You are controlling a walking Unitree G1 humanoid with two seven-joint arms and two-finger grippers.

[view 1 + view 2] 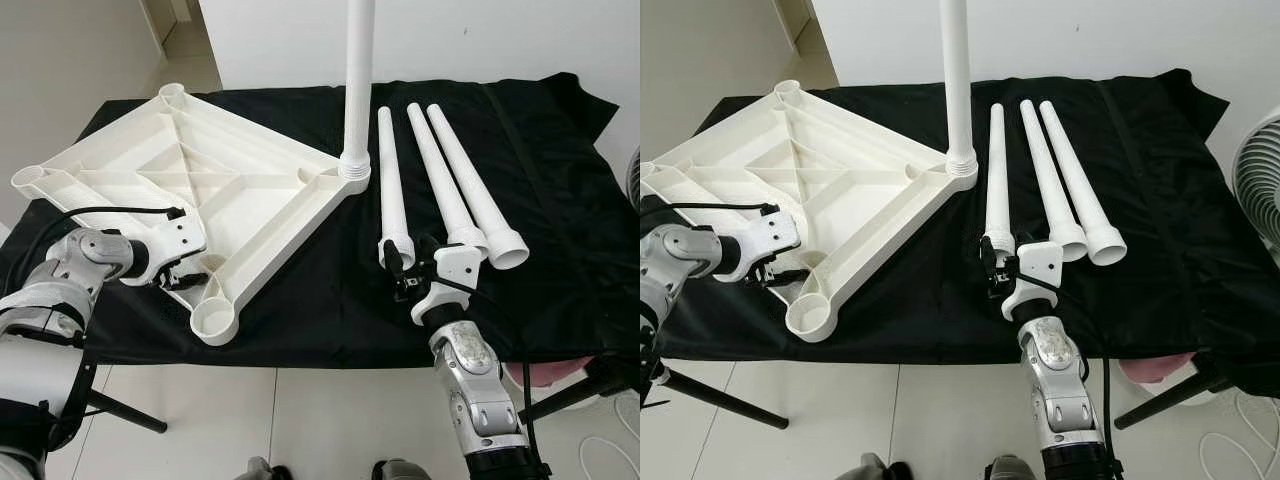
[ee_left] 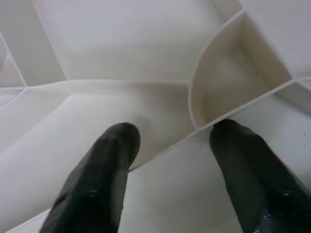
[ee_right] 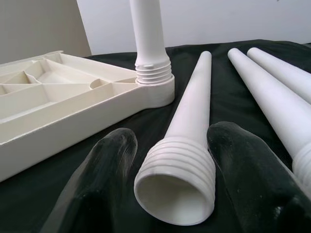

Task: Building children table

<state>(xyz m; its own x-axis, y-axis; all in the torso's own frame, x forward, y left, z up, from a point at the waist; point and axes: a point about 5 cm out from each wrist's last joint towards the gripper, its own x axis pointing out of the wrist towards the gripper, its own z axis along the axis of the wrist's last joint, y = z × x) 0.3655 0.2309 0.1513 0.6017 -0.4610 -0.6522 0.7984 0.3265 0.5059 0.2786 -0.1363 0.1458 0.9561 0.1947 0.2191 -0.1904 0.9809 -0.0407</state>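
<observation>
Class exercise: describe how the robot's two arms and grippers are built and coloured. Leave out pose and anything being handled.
Both arms are silver metal with rounded, jointed segments. Each ends in a white wrist housing carrying two long, blunt black fingers: the left gripper and the right gripper. A thin black cable loops over the left forearm to its wrist.

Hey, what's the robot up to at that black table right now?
It's putting together a small white table. The tabletop lies upside down on the black cloth, with one leg already standing in a corner socket. The left gripper rests on the tabletop's near edge, fingers open across a rib. The right gripper is open around the threaded end of the nearest loose leg. Two more legs lie beside it.
</observation>
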